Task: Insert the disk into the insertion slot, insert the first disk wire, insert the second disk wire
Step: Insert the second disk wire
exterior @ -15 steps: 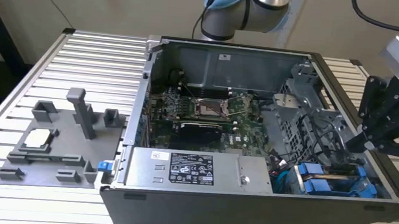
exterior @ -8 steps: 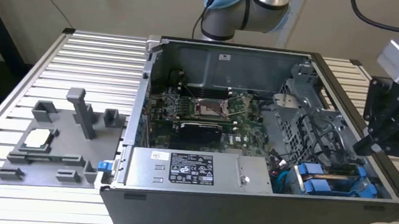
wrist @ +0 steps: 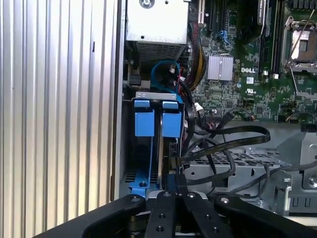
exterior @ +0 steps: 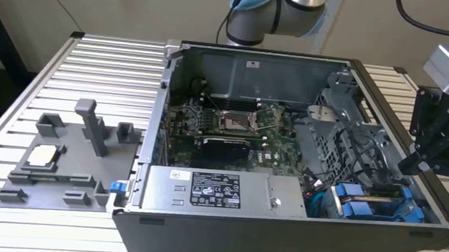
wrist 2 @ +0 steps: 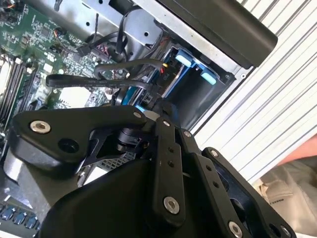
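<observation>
Where cables cross, end effector (wrist: 173,186) low.

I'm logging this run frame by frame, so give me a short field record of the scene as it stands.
setting: open computer case on a slatted table
disk: in its blue carrier, seated in the insertion slot beside a similar blue-fronted drive
gripper: above the case's edge on the exterior view's right, near the drive bay
wires: black cables loop beside the bay
other: power-supply box; grey fixture plate
</observation>
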Robot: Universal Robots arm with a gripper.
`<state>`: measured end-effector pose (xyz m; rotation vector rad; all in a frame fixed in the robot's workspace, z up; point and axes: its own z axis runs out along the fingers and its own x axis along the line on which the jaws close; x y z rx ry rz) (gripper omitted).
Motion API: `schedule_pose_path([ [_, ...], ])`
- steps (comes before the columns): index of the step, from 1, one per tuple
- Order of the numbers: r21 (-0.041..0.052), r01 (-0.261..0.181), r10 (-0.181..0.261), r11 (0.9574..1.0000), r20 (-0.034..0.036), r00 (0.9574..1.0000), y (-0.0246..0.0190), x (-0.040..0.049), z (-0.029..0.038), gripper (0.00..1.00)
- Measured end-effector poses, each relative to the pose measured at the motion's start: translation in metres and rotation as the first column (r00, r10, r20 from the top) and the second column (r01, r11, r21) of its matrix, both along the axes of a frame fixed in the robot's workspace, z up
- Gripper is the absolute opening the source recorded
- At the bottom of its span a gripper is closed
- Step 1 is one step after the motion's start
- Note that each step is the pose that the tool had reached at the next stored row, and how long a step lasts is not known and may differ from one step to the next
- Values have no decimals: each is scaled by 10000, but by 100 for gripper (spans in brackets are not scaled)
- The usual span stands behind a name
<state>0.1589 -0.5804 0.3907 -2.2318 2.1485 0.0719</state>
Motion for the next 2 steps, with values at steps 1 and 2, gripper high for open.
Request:
schedule_pose_path([
  [1, 1, 0, 0, 10000, 0, 10000, 0, 0, 0, 11],
  [2, 1, 0, 0, 10000, 0, 10000, 0, 0, 0, 11],
])
